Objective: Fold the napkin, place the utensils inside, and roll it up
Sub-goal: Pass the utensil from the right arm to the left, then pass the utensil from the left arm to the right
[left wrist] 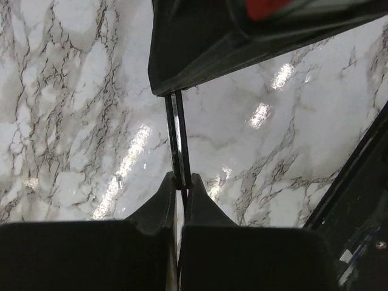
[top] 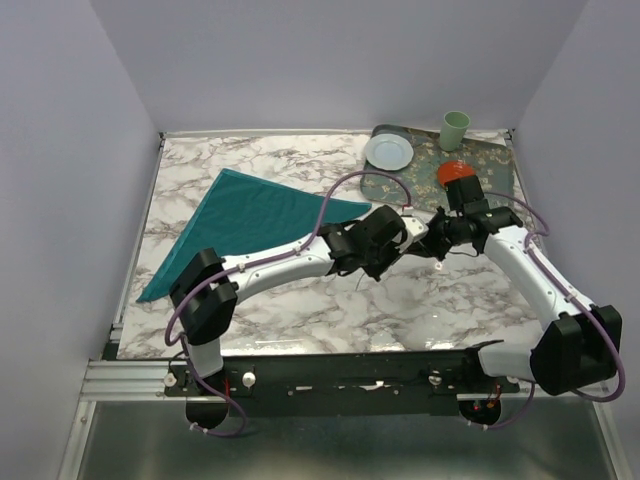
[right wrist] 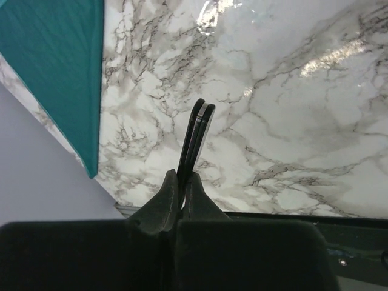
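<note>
The teal napkin (top: 250,215) lies folded into a triangle on the left half of the marble table, and its edge shows in the right wrist view (right wrist: 54,66). Above the table's middle my two grippers meet tip to tip. My left gripper (top: 398,238) (left wrist: 182,179) is shut on the slim dark utensils (left wrist: 177,133), which run up into the body of the other gripper. My right gripper (top: 432,240) (right wrist: 183,174) is shut on the same bundle of utensils (right wrist: 199,130), whose rounded ends stick out past its fingers above the marble.
At the back right a patterned tray (top: 495,160) holds a white plate (top: 387,152), a pale green cup (top: 455,130) and a red object (top: 456,173). Purple walls close in the table on three sides. Bare marble lies in front of both grippers.
</note>
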